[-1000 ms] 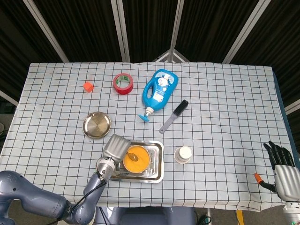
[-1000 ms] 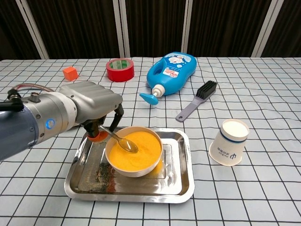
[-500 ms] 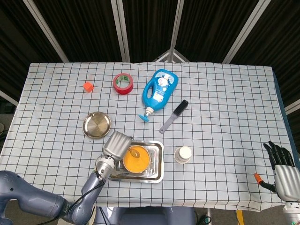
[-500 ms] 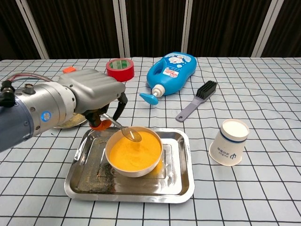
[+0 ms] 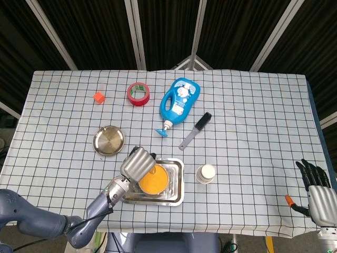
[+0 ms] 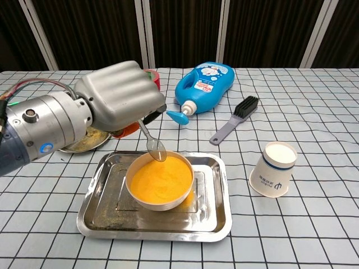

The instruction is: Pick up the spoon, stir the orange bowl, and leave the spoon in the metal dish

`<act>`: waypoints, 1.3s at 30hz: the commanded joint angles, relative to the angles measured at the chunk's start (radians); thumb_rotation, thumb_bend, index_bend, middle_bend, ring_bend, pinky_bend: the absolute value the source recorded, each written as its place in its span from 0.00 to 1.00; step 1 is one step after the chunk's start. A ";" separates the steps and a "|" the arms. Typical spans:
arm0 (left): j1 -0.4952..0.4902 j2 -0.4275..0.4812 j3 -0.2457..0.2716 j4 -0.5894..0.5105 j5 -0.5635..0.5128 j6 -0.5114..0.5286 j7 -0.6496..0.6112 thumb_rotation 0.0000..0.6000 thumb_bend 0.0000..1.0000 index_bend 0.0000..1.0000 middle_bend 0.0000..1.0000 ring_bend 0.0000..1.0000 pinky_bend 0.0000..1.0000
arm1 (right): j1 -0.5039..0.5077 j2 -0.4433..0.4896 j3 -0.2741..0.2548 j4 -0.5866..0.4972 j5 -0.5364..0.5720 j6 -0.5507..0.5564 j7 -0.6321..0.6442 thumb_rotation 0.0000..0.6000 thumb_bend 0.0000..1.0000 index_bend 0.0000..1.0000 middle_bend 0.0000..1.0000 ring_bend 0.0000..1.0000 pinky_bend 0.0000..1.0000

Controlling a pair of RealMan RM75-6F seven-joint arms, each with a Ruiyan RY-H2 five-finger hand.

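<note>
My left hand (image 6: 120, 101) grips the metal spoon (image 6: 152, 143) by its handle, with the spoon's tip hanging just above the far rim of the orange bowl (image 6: 160, 180). The bowl, filled with orange stuff, sits in a steel tray (image 6: 216, 216). In the head view the left hand (image 5: 138, 164) hovers over the left side of the orange bowl (image 5: 156, 182). The round metal dish (image 5: 109, 140) lies on the cloth up and left of the tray, and only its edge (image 6: 84, 145) shows in the chest view. My right hand (image 5: 316, 192) hangs off the table's right side, holding nothing, fingers spread.
A white paper cup (image 6: 275, 168) stands right of the tray (image 5: 176, 188). Further back lie a grey brush (image 6: 235, 119), a blue bottle (image 6: 205, 84) on its side, a red tape roll (image 5: 138, 93) and a small orange cube (image 5: 98, 97).
My left hand has risen and drawn the spoon up out of the orange bowl, so its tip now hangs over the far rim. The right hand has not moved.
</note>
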 commanded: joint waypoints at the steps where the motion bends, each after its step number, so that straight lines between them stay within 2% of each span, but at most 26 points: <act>1: -0.027 0.014 0.042 0.046 0.081 -0.039 0.048 1.00 0.65 0.80 1.00 1.00 1.00 | 0.000 0.000 0.000 0.001 -0.001 0.001 -0.001 1.00 0.31 0.00 0.00 0.00 0.00; 6: -0.040 0.019 0.044 0.070 0.140 -0.071 0.075 1.00 0.65 0.80 1.00 1.00 1.00 | 0.000 0.001 0.000 0.000 -0.001 0.001 0.002 1.00 0.31 0.00 0.00 0.00 0.00; 18: -0.030 0.006 0.042 0.112 0.187 -0.128 0.108 1.00 0.65 0.80 1.00 1.00 1.00 | 0.000 0.001 0.000 0.000 -0.001 0.000 0.004 1.00 0.31 0.00 0.00 0.00 0.00; 32: 0.007 0.027 0.041 0.143 0.216 -0.159 0.102 1.00 0.65 0.80 1.00 1.00 1.00 | 0.001 0.003 0.000 -0.003 0.001 -0.003 0.006 1.00 0.31 0.00 0.00 0.00 0.00; 39: 0.025 0.033 0.018 0.151 0.220 -0.170 0.074 1.00 0.65 0.80 1.00 1.00 1.00 | 0.001 0.004 0.000 -0.007 0.005 -0.006 0.007 1.00 0.31 0.00 0.00 0.00 0.00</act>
